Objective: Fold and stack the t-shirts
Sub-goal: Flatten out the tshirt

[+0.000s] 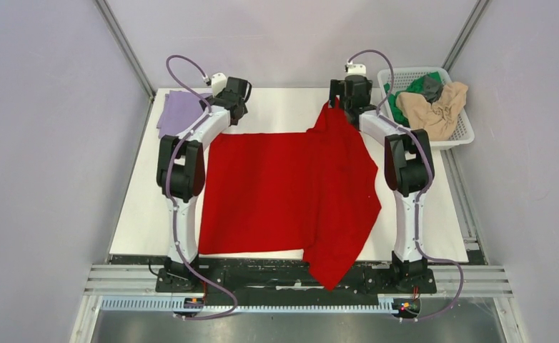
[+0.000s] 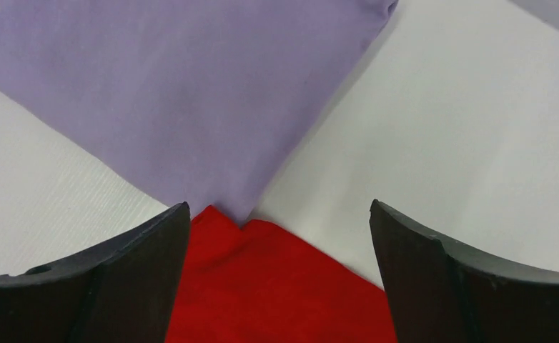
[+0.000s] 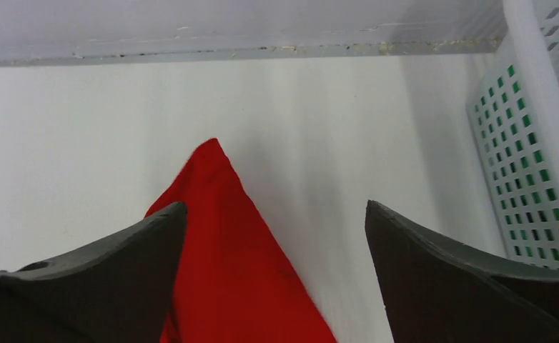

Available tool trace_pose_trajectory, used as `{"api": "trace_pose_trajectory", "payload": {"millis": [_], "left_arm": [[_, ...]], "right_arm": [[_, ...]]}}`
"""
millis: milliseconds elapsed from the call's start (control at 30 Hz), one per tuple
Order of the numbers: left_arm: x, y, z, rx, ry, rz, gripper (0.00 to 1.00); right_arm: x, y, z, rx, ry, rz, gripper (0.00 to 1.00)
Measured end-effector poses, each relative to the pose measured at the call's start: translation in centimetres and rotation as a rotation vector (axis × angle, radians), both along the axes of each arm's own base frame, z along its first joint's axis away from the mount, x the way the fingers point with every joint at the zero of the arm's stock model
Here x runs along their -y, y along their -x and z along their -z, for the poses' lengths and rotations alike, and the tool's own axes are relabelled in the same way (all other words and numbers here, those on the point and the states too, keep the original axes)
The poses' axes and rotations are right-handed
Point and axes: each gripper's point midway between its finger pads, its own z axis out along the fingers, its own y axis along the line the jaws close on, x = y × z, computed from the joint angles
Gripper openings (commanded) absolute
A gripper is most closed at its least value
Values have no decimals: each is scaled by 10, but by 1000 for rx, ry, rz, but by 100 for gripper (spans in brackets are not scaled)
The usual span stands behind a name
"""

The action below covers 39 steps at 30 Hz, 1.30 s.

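Sprawling across the white table [image 1: 148, 214], the red t-shirt [image 1: 284, 193] lay limp and light, one flap hanging off the near edge. I judged its far corners the surest holds. My left gripper [image 2: 278, 209] and right gripper [image 3: 275, 207] hovered over those, jaws apart, empty; the lavender t-shirt [image 1: 180, 111] sat folded far left.

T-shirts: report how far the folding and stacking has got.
Done: the lavender shirt lies folded at the table's far left corner. In hand: the red shirt is spread out, its right side doubled over and hanging off the near edge; the left gripper and right gripper are open at its far corners, gripping nothing. Left: the beige shirt, green shirt and dark grey shirt sit crumpled in the basket.
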Motion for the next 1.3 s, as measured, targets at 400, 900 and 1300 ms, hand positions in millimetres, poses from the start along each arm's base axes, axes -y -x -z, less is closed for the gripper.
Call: {"api": "trace_pose_trajectory", "payload": {"millis": [400, 900, 1300], "left_arm": [[40, 59, -32, -12, 204, 184, 100], [83, 137, 63, -250, 425, 327, 100], [80, 140, 69, -251, 419, 324, 100]], "right_arm": [[5, 110, -14, -123, -149, -105, 98], [9, 239, 78, -372, -294, -107, 98], [56, 249, 70, -377, -283, 9, 98]]}}
